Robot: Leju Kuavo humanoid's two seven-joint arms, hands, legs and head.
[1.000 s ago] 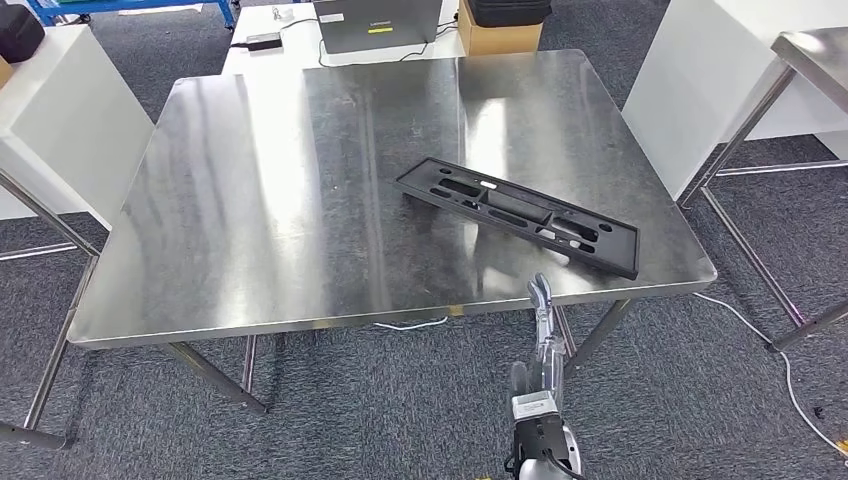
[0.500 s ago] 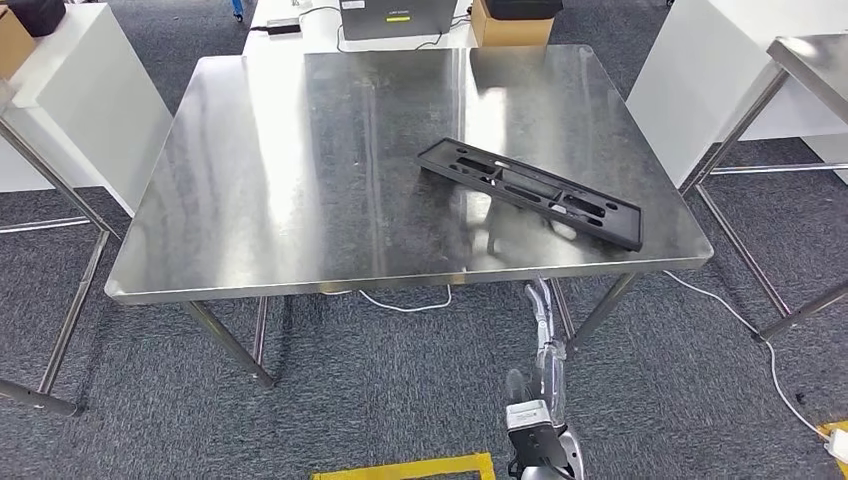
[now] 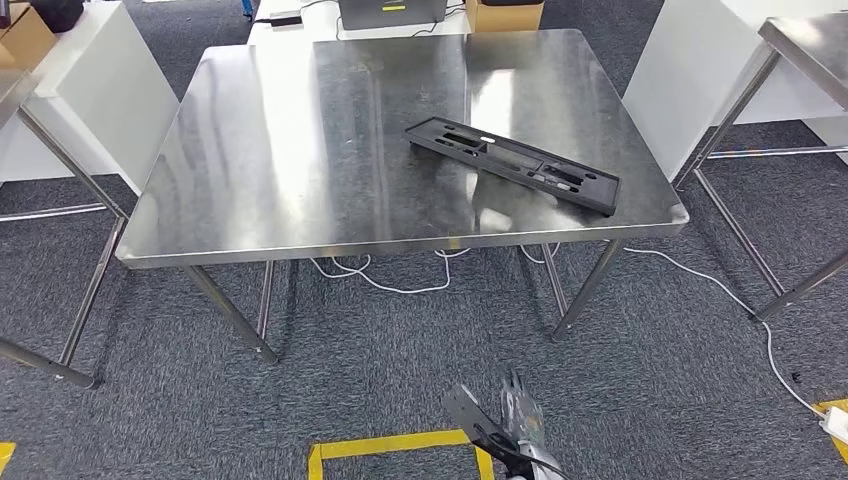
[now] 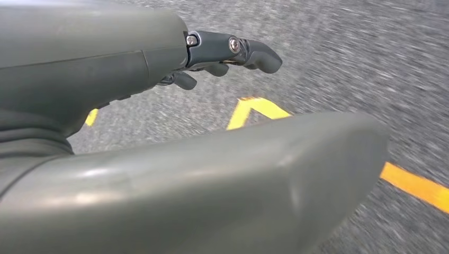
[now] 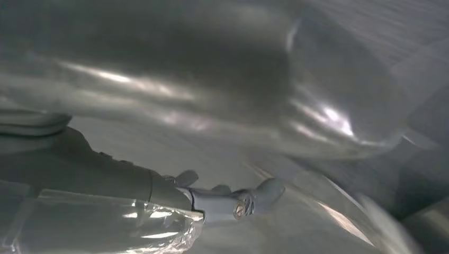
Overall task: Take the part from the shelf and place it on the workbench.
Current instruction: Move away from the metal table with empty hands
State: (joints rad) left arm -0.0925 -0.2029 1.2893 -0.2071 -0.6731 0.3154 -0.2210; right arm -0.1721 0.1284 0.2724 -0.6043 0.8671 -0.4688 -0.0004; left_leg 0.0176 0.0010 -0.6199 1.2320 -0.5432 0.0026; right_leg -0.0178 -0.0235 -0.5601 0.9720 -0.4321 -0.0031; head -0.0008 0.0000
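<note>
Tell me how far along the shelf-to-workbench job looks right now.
Done, apparently: the black part lies flat on the steel workbench, near its right edge. In hand: nothing; the right hand hangs low over the carpet, the left hand holds nothing above the floor tape. Left: nothing visible.

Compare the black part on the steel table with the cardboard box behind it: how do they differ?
The part is black, long and flat; the box is brown and blocky. The part lies at a slant on the steel table; the box sits on a white table beyond, cut off by the frame. Neither is held by a hand.
</note>
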